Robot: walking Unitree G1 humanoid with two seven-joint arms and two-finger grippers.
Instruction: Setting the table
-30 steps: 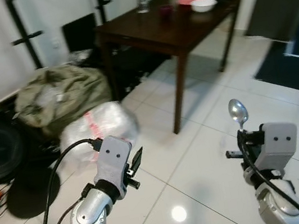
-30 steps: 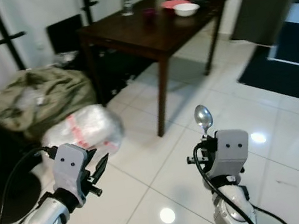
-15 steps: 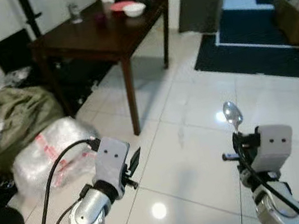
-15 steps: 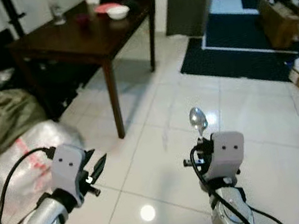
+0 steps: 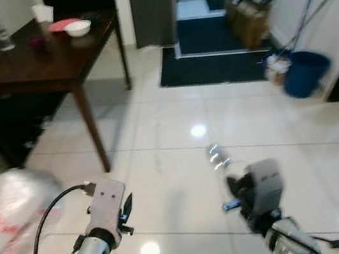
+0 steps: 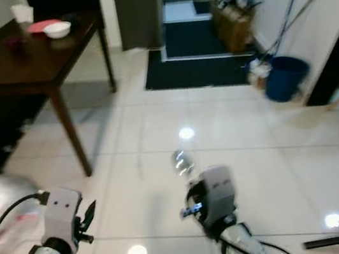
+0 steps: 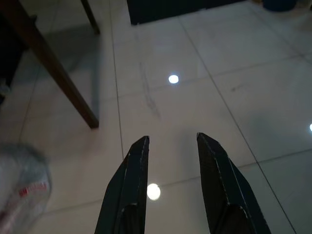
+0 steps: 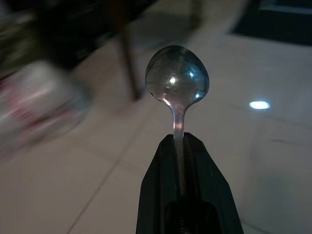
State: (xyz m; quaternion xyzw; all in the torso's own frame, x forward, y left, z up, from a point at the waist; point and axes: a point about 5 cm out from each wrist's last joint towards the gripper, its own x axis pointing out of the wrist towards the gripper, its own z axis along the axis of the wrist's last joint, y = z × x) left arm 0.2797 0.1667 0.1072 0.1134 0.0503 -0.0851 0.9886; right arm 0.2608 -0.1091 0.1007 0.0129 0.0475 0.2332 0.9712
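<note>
Here the right gripper [image 8: 183,146] pinches a spoon [image 8: 177,80] upright above the glossy white tile floor [image 5: 176,126]; the left gripper [image 7: 171,141] is spread and empty. A dark wooden table [image 5: 37,64] with a white bowl [image 5: 78,28] stands well apart.

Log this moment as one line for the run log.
right gripper: shut on spoon, bowl up | left gripper: open, holding nothing | table: ahead left, bowl on it | floor: white tile
</note>
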